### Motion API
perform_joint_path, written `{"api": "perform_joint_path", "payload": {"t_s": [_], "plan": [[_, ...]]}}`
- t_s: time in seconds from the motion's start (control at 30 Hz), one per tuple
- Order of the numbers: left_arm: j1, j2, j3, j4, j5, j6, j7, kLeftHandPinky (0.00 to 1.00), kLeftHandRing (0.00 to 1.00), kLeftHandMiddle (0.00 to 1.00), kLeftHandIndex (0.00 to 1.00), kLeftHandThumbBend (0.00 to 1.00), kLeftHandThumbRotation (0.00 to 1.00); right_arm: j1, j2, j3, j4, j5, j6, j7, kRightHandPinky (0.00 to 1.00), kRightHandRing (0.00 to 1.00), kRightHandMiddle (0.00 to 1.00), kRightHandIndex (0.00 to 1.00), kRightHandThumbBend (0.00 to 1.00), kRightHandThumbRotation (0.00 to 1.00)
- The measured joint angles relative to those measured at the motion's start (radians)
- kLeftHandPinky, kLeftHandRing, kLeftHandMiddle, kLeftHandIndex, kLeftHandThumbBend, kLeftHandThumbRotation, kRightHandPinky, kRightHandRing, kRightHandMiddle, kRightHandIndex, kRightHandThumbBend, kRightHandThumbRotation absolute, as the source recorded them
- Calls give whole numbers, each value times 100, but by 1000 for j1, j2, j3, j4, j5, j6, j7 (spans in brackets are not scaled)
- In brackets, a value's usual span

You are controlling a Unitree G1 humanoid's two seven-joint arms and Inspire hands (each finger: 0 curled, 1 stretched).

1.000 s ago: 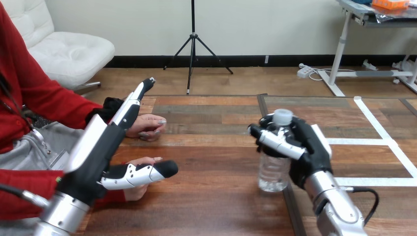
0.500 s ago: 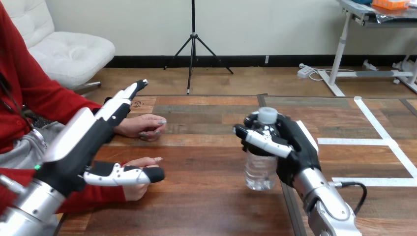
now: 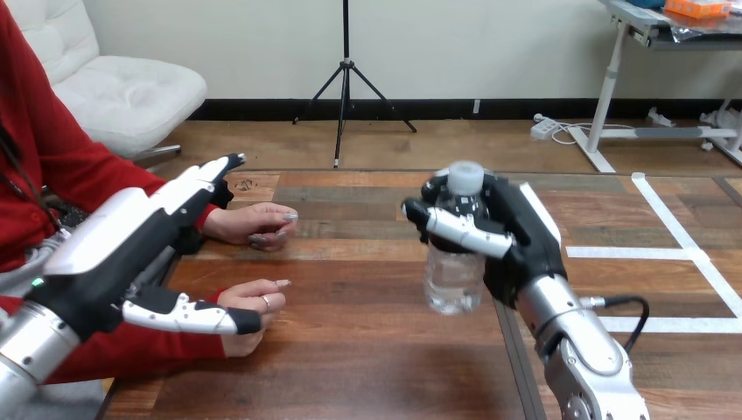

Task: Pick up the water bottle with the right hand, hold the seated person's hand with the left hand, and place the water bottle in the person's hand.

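One water bottle (image 3: pixel 452 282) w/ white cap (image 3: pixel 465 175), upright in R hand (image 3: pixel 527 243) grip.

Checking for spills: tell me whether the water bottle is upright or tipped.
Upright: the water bottle is cap-up, body vertical, in the right hand.

Brown wooden plank table (image 3: pixel 350 367) is spanning the view. Right of centre, the clear plastic water bottle with a white cap (image 3: pixel 452 278) is standing upright inside the black-and-white right hand (image 3: pixel 525 241), whose fingers are curling round it from the right side.

Well apart, at the table's left, the person's far hand (image 3: pixel 254 223) is lying on the table, and the person's near hand (image 3: pixel 254 302) is lying nearer the robot.

The black-and-white left hand (image 3: pixel 114 254) is hanging left of both. Its straight fingers are reaching over the far wrist, and its thumb is lying along the near side of the person's near hand. Contact cannot be told.
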Motion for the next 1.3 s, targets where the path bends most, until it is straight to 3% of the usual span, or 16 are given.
{"api": "perform_joint_path", "payload": {"t_s": [0.33, 0.7, 1.1, 1.3], "plan": [[-67, 43, -14, 128, 4, -63, -27, 86, 95, 97, 96, 100, 40, -17, 1, 12, -93, 1, 27, -7, 29, 35, 42, 40, 82, 0], [-131, 57, -40, 251, 51, -119, -22, 78, 87, 89, 90, 100, 32, -58, 1, 28, -166, 2, 53, -16, 28, 35, 42, 39, 81, 0], [-163, 77, -79, 333, 174, -141, 48, 71, 77, 81, 83, 100, 27, -112, 10, 37, -235, 11, 70, -21, 28, 36, 42, 40, 81, 0], [-173, 83, -91, 367, 197, -145, 80, 69, 75, 79, 81, 100, 25, -131, 17, 38, -268, 15, 71, -24, 28, 36, 42, 40, 81, 0]]}}
